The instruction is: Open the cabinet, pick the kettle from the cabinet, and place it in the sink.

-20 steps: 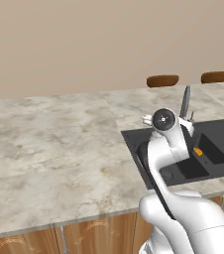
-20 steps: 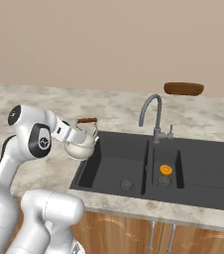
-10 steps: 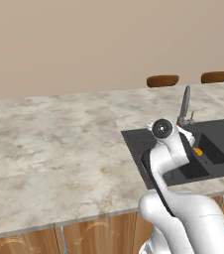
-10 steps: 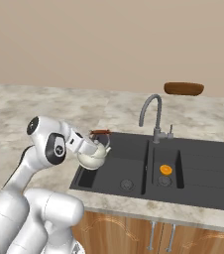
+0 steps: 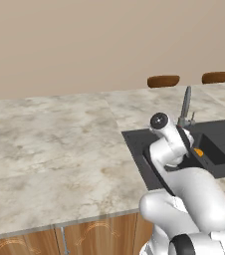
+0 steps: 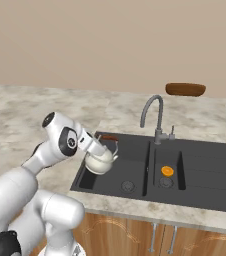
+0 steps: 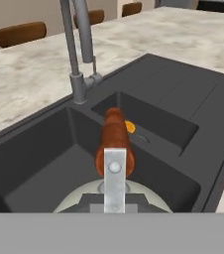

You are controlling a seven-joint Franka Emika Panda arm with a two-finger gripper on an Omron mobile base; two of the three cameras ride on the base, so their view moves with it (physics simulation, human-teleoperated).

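The cream-white kettle hangs tilted just inside the left basin of the black sink, near its left wall. My gripper is shut on the kettle's thin handle, whose brown grip sticks out above the body. In the hand view the brown grip and the kettle's pale top lie right below the hand, over the sink's dark left basin. In the left base view my arm hides the kettle, with the sink behind it. The cabinet is in view below the counter.
The silver gooseneck faucet rises behind the divider between the basins. A small orange thing lies in the middle basin. Marble counter stretches to the left. Two brown stool tops stand beyond the far edge.
The arm has carried the kettle rightward and down, from above the counter's edge left of the sink into the left basin. The base views have not shifted.
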